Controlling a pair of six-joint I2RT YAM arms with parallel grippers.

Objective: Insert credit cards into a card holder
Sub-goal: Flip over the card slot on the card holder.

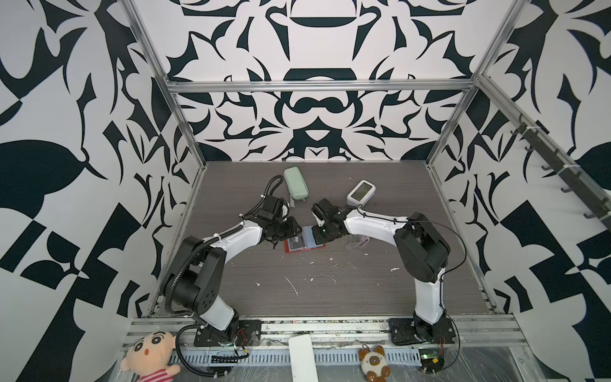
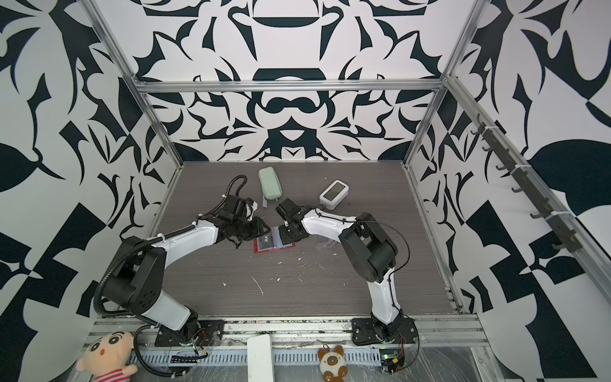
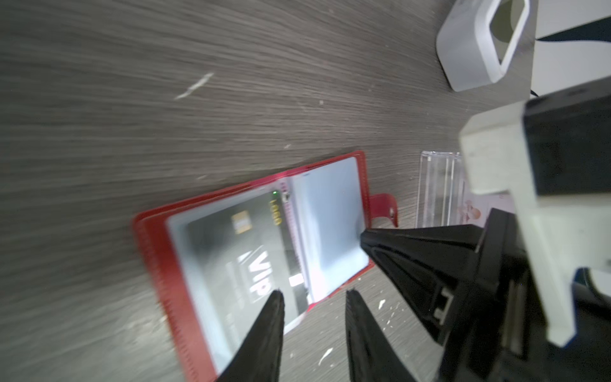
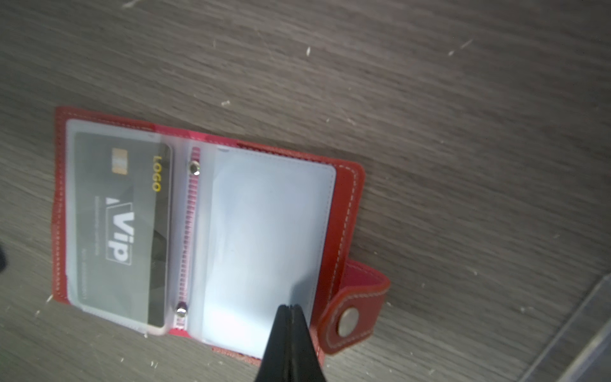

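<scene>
The red card holder (image 1: pixel 299 250) (image 2: pixel 257 248) (image 3: pixel 155 241) (image 4: pixel 345 211) lies open and flat on the table. Its left clear sleeve holds a black "VIP" credit card (image 4: pixel 122 225) (image 3: pixel 251 254). The right sleeve page (image 4: pixel 264 238) looks pale blue-white. My left gripper (image 3: pixel 314 291) (image 1: pixel 291 231) is open and holds nothing; it hovers at the holder's near edge, with one tip over the VIP card. My right gripper (image 4: pixel 290 306) (image 1: pixel 316 236) is shut, empty, its tips on the right sleeve page beside the snap tab (image 4: pixel 353 317). A whitish-pink card (image 3: pixel 476 211) stands in a clear box.
The clear acrylic box (image 1: pixel 357 241) (image 3: pixel 438 188) stands just right of the holder, under the right arm. A mint-green case (image 1: pixel 296 183) and a white screen device (image 1: pixel 361 192) (image 3: pixel 476 49) sit further back. White flecks dot the dark wood tabletop (image 1: pixel 314 291).
</scene>
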